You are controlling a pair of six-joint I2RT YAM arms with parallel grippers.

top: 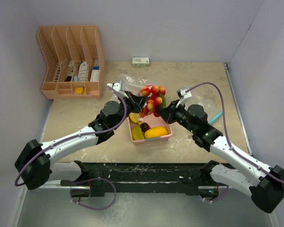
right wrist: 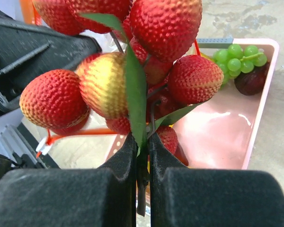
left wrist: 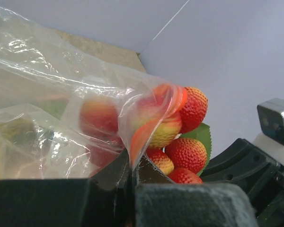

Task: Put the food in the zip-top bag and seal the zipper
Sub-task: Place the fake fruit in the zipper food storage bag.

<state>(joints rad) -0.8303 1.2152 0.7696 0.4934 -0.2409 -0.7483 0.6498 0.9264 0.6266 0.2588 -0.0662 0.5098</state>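
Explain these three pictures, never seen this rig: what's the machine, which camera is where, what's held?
A left arm and a right arm are bolted at the table's near edge. The top view looks down from behind them; the other two come from cameras on the wrists. The left gripper is shut on a clear zip-top bag's edge. The right gripper is shut on the stem of a red fruit cluster at the bag's mouth, seemingly partly inside. A pink basket holds a banana, a mango and green grapes.
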